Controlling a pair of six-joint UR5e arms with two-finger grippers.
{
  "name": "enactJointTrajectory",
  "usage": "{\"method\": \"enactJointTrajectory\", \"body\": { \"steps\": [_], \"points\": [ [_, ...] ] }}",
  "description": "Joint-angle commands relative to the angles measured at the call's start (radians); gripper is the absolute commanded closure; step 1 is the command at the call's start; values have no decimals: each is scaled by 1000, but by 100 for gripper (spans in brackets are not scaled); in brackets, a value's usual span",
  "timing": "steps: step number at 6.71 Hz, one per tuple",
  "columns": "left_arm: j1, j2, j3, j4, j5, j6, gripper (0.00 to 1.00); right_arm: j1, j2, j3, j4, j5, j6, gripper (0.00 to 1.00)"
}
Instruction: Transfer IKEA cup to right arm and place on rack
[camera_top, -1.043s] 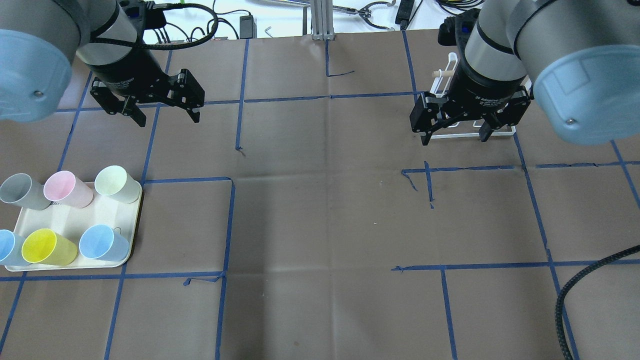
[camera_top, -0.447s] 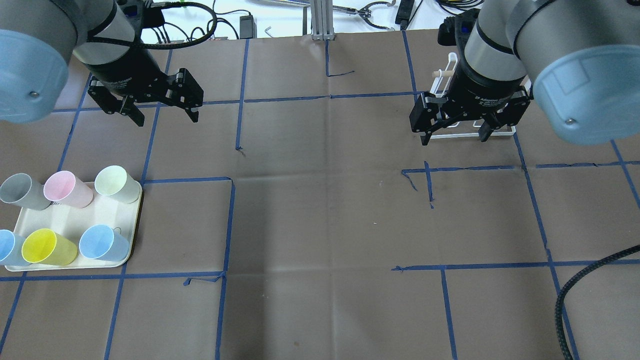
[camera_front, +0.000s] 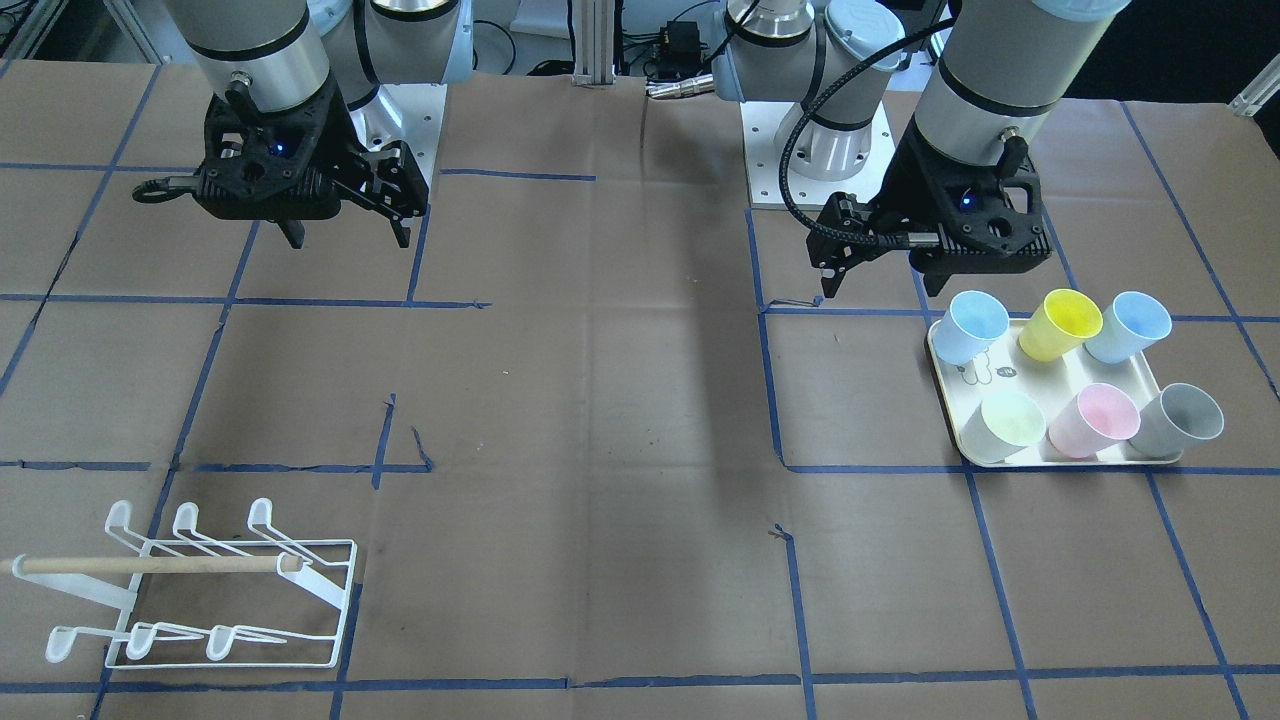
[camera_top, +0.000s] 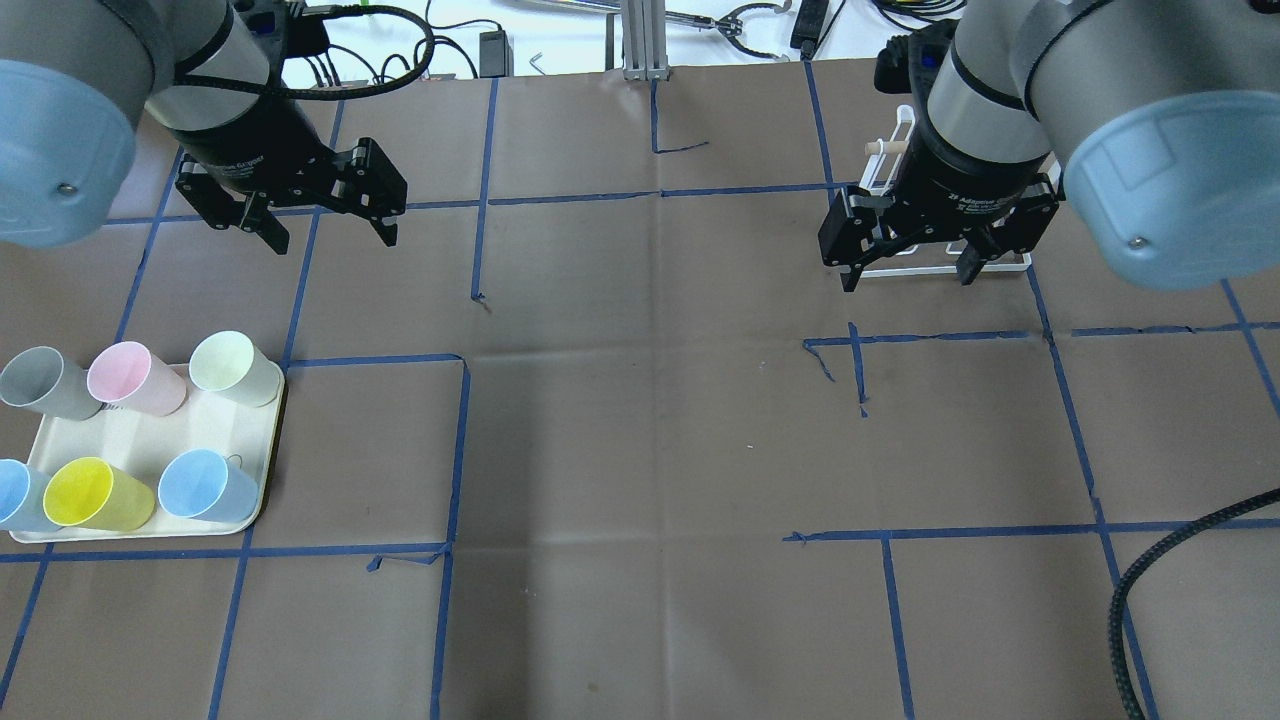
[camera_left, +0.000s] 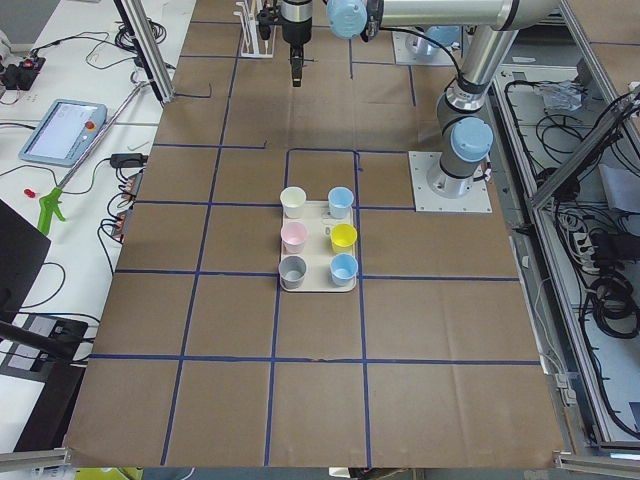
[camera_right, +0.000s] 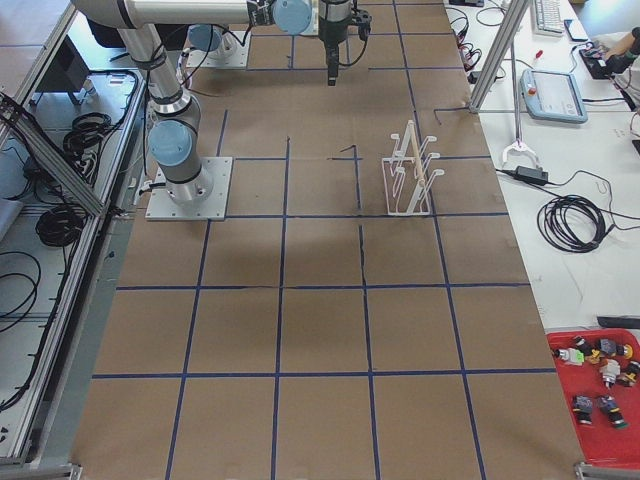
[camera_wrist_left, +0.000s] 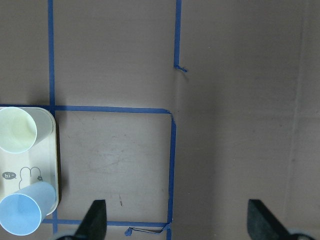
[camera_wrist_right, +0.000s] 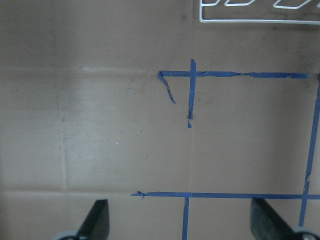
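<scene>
Six IKEA cups stand upright on a cream tray (camera_top: 140, 430): grey (camera_top: 40, 382), pink (camera_top: 130, 378), pale green (camera_top: 232, 368), yellow (camera_top: 95, 494) and two blue (camera_top: 205, 486). My left gripper (camera_top: 333, 238) hangs open and empty above the table, beyond the tray; in the front view it (camera_front: 880, 285) is just behind the cups. The left wrist view shows the pale green cup (camera_wrist_left: 17, 129) and a blue cup (camera_wrist_left: 22, 215) at its left edge. My right gripper (camera_top: 905, 275) is open and empty, high in front of the white wire rack (camera_front: 200, 590).
The rack (camera_right: 410, 170) has bare prongs and a wooden dowel (camera_front: 150, 565); the right arm partly hides it overhead. Blue tape lines grid the brown paper table cover. A black ribbed hose (camera_top: 1160, 590) loops in at the lower right.
My left gripper has not moved. The right arm, the cups and the rack have not moved. Both grippers stay open.
</scene>
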Motion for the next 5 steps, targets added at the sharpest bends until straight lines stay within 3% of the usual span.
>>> {"method": "enactJointTrajectory", "body": {
  "steps": [1, 5],
  "points": [
    [0, -1, -2, -3, 4, 0, 1, 0, 0, 0, -7, 0, 0, 0],
    [73, 10, -65, 11, 7, 63, 1, -1, 0, 2, -7, 0, 0, 0]
  ]
}}
